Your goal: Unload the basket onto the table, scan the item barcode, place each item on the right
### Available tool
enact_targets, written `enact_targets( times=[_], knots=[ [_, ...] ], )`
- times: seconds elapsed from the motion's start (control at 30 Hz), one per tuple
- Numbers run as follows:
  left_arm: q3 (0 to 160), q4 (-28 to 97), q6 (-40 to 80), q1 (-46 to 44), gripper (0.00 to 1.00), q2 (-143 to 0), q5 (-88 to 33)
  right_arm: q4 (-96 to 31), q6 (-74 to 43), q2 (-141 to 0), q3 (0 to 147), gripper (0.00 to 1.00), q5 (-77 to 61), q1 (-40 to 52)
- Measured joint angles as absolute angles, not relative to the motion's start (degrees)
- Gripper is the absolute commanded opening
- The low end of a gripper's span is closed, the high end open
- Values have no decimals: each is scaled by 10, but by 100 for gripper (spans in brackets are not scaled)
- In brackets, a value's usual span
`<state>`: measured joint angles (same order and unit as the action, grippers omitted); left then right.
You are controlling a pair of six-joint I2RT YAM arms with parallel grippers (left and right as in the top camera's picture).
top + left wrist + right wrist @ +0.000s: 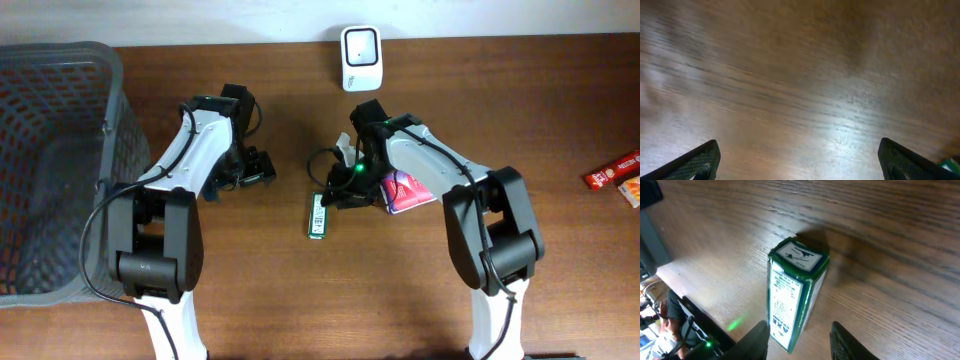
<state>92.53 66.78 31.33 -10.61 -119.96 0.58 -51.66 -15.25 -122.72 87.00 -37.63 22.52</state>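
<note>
Near the middle of the counter point(270, 300), the green box point(318, 215) lies flat on its long side. The right claw point(799, 336) is low over one end of the box, with a finger on each side. Its jaws stand apart and there is a gap next to the box, so it is not gripping. The box rests loose on the wood. The left claw point(801, 161) is spread wide with nothing in it, off to the left of the box. The white scanner point(360, 58) stands at the far edge of the counter.

I think the job now is to get a good hold. The claw should squeeze the long sides evenly, lift straight up, and not cover the striped code. I cannot see that code here, so the box may need turning until the code faces the scanner's window.
</note>
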Motion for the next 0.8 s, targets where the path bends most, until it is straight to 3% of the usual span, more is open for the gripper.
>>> enact_targets(
  times=[0.17, 0.27, 0.33, 0.4, 0.53, 0.57, 0.6, 0.73, 0.8],
  knots=[
    [926, 663, 326, -102, 99, -1200, 20, -485, -195, -1229, 847, 37, -328, 248],
    [926, 663, 326, -102, 99, -1200, 20, -460, -227, -1229, 847, 28, -328, 281],
    [926, 663, 326, -102, 99, -1200, 20, -451, -260, -1228, 847, 13, -322, 303],
    [926, 664, 326, -102, 99, -1200, 21, -448, -270, -1227, 847, 4, -326, 304],
    [925, 666, 326, -102, 99, -1200, 33, -447, -270, -1225, 847, 4, -346, 298],
    [926, 666, 326, -102, 99, -1200, 33, -447, -269, -1225, 847, 5, -352, 295],
    [926, 666, 326, -102, 99, -1200, 33, -447, -264, -1225, 846, 36, -363, 290],
    [925, 665, 326, -102, 99, -1200, 35, -463, -237, -1227, 843, 47, -395, 267],
    [925, 666, 326, -102, 99, -1206, 35, -462, -236, -1227, 843, 45, -373, 293]
  ],
)
